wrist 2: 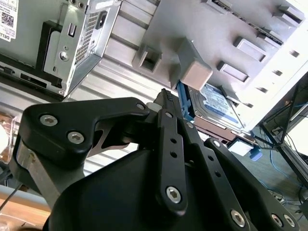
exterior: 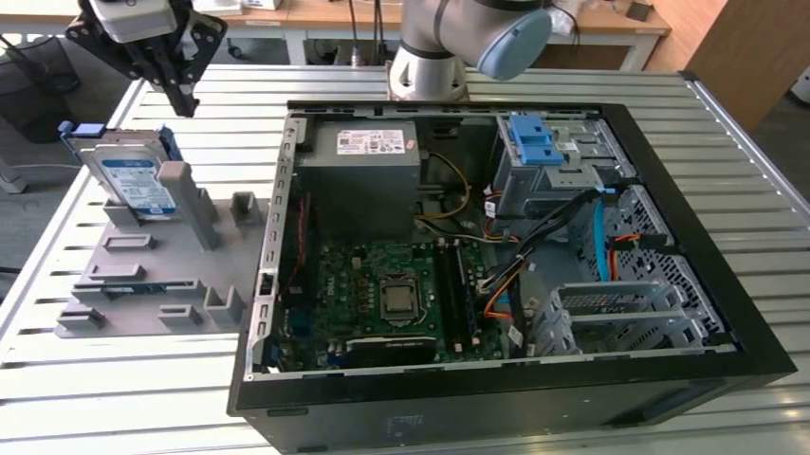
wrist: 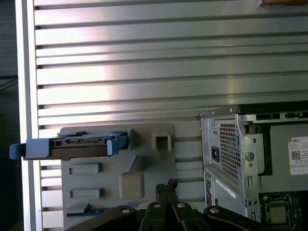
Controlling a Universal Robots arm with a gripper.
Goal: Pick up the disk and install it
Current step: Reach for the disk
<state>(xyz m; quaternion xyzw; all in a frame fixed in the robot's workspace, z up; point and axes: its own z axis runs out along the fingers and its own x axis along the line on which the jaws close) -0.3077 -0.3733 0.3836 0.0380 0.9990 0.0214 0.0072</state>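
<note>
While the blue-framed silver disk (exterior: 137,180) stands upright in the holder (exterior: 139,284), the gripper (exterior: 184,106) hangs clear above, pinched closed, empty.

Silver disk (exterior: 132,180), blue frame edging

silver-grey arm (exterior: 424,57); light-blue joint cap (exterior: 513,43); black, screw-studded jaws
</note>
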